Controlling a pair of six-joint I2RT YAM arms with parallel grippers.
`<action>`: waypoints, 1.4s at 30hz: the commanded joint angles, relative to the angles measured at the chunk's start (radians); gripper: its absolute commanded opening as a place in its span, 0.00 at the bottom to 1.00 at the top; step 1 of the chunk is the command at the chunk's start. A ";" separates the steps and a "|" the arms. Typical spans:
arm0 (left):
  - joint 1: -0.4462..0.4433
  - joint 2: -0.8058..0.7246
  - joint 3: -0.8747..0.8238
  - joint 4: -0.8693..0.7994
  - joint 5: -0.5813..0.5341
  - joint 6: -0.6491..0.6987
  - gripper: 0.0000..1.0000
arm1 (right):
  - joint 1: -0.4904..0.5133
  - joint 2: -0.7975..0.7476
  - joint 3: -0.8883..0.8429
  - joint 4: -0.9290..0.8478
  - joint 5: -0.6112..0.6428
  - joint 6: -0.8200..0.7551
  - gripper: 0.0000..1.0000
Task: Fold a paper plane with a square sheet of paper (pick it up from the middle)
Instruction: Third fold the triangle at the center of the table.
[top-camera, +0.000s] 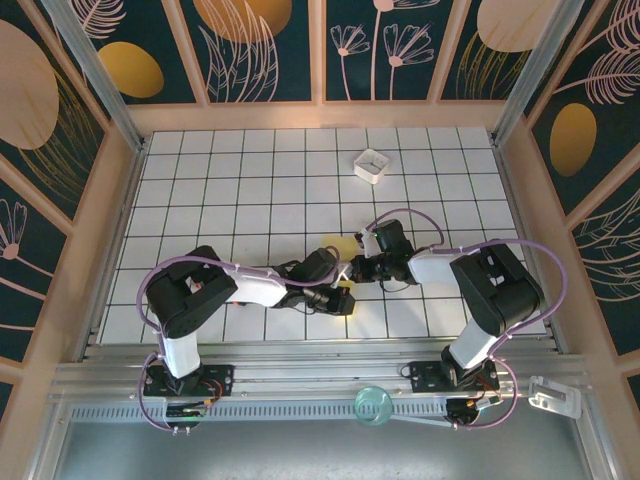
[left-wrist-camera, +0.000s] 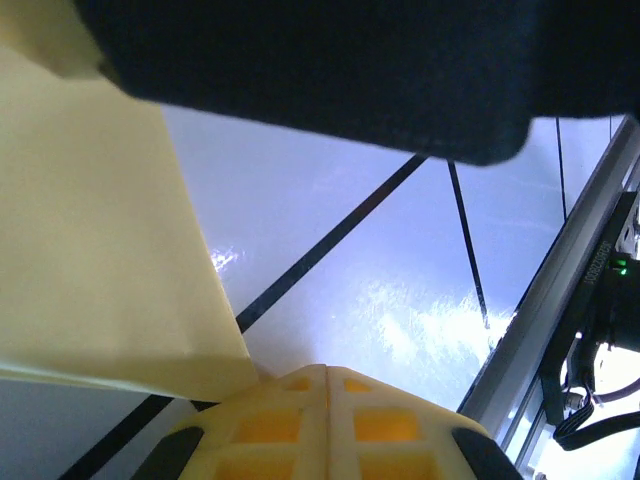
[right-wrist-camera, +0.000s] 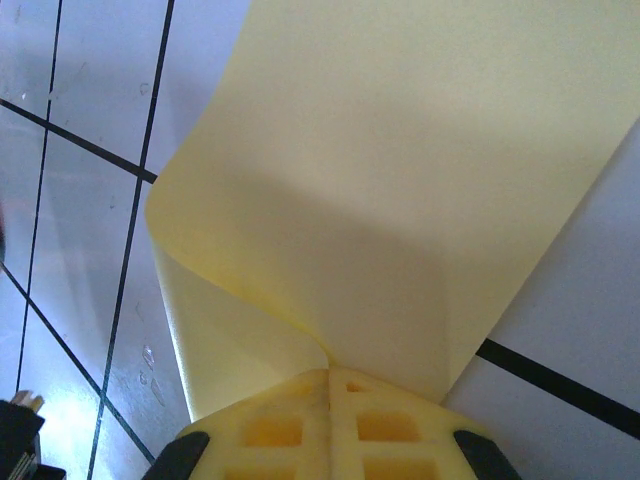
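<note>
From above, we see both arms reaching in low and meeting nose to nose over the middle of the tabletop. A sliver of the yellow sheet peeks out between them. It sits there because the fold needs two pinches close together. The white box stands well apart, towards the far wall.

Over to the left wrist. The ribbed yellow fingers are pressed flat together, so the left jaws are shut. The sheet sweeps down on the left, thin, matte and unmarked. Its lower corner comes right to the fingertips, but we cannot tell whether it is nipped or just beside them. A dark body hangs overhead, too blurred to name. The glossy white tiles with their black lines run out to a metal rail.

Now the right wrist, and this one is clear. The fingers meet with no gap, and the right jaws are closed on the sheet. The paper rises out of the pinch and bows over in a soft, rounded curl with no sharp crease. It reads to us as a flap lifted to be laid over, held by its edge so the rest can bend freely above the tiles.
</note>
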 joint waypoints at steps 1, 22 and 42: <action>-0.005 0.009 0.020 -0.037 0.034 0.030 0.09 | -0.001 0.045 -0.029 -0.065 0.055 -0.012 0.00; 0.176 -0.073 -0.014 0.071 -0.043 -0.024 0.11 | -0.002 0.047 -0.030 -0.062 0.054 -0.013 0.00; 0.182 0.030 0.026 -0.017 -0.095 0.038 0.11 | -0.002 0.046 -0.031 -0.060 0.055 -0.014 0.00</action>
